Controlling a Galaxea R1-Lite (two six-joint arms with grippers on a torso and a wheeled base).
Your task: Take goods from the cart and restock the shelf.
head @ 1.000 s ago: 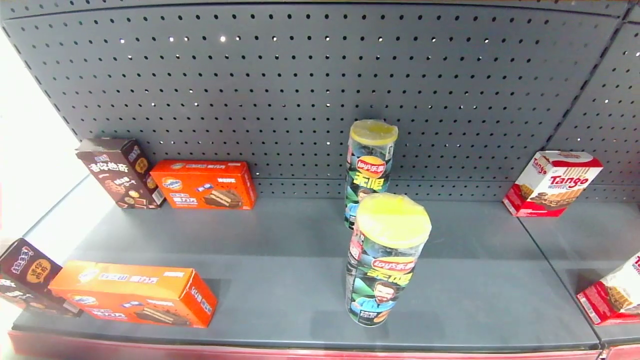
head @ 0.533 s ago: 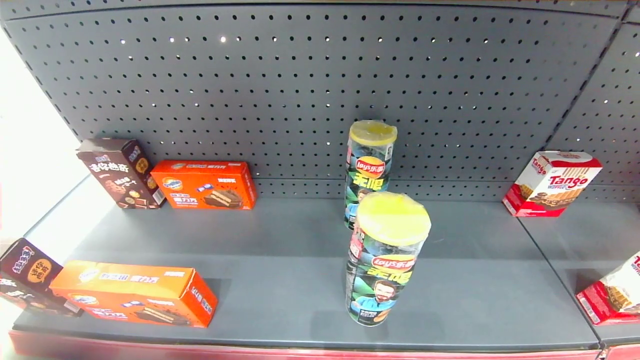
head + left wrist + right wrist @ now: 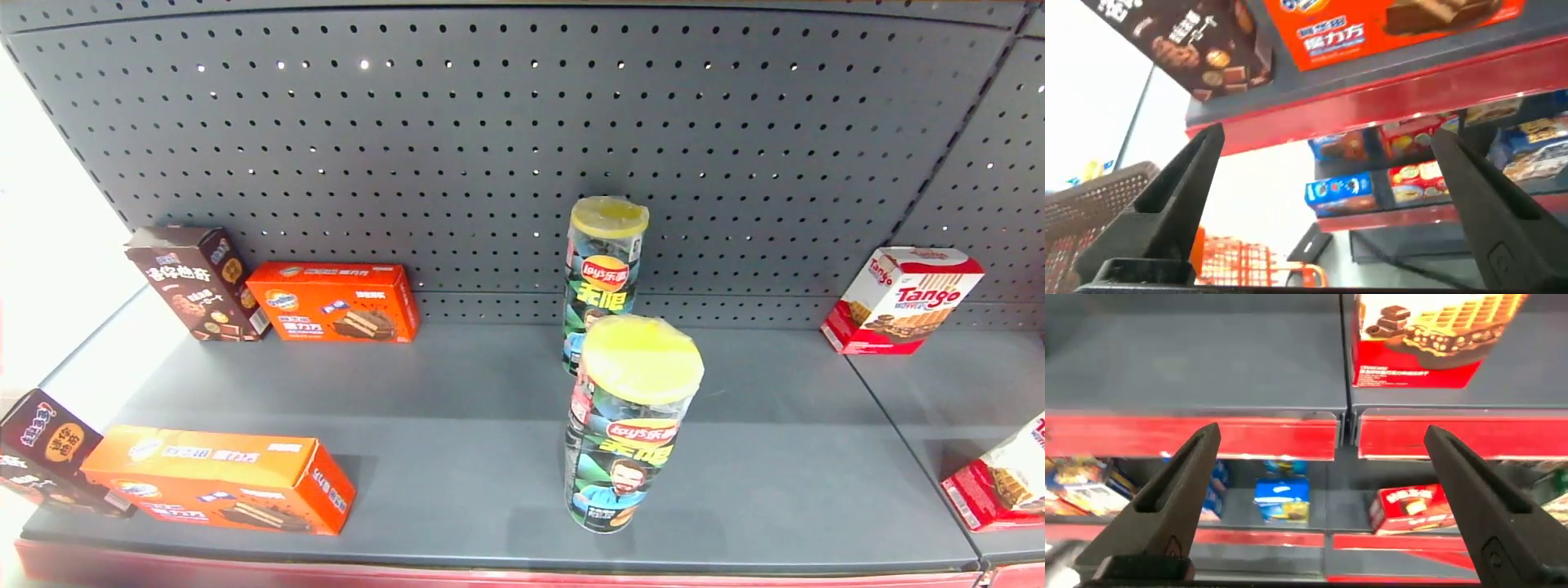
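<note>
On the grey shelf (image 3: 457, 457) two chip cans with yellow lids stand upright, one at the front (image 3: 629, 425) and one behind it (image 3: 604, 273) near the pegboard. Orange boxes lie at the front left (image 3: 220, 480) and back left (image 3: 335, 300), each beside a dark brown box (image 3: 196, 282). Red wafer boxes sit at the right (image 3: 902, 300). My left gripper (image 3: 1327, 188) is open and empty, below the shelf's red front edge (image 3: 1372, 102), under the orange box (image 3: 1404, 24). My right gripper (image 3: 1323, 486) is open and empty, facing the red edge (image 3: 1249, 437) below a red wafer box (image 3: 1429, 335).
A lower shelf with blue and red packs (image 3: 1282, 498) runs beneath the red edge. A basket's mesh wall (image 3: 1094, 204) and an orange crate (image 3: 1237, 261) sit low in the left wrist view. A vertical divider (image 3: 1346, 376) splits two shelf bays. Open shelf floor lies between the boxes and cans.
</note>
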